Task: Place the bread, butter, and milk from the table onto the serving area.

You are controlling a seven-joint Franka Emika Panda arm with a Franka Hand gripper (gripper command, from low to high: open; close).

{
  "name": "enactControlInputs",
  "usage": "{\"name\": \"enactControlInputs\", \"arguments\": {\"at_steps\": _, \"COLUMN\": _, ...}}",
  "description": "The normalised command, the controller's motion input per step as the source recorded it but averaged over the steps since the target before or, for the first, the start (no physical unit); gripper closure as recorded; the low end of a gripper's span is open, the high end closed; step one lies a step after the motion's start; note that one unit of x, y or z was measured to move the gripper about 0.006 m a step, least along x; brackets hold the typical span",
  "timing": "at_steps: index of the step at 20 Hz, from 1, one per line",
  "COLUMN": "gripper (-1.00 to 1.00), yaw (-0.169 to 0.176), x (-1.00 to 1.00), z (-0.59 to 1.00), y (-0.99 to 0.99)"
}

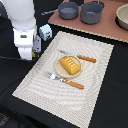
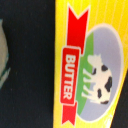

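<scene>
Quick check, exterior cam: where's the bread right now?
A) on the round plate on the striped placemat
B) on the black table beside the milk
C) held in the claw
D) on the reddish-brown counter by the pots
A: in the exterior view the bread sits on the round plate in the middle of the striped placemat, between the fork and the orange-handled knife.
</scene>
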Motion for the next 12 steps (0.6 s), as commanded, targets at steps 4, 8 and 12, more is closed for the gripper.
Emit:
{"name": "enactControlInputs", "arguments": {"at_steps": 4, "gripper": 1.00, "yaw": 0.065, "x": -0.28, "z": -0.13, "y": 0.00}}
{"name": "enactControlInputs", "arguments": {"at_steps": 8, "gripper": 1.00, "yaw": 0.069, "x": -0.24, "z": -0.14, "y": 0.00}}
{"name": "enactControlInputs", "arguments": {"at_steps": 12, "gripper": 1.00, "yaw": 0.040, "x": -0.12, "z": 0.02, "y": 0.00}}
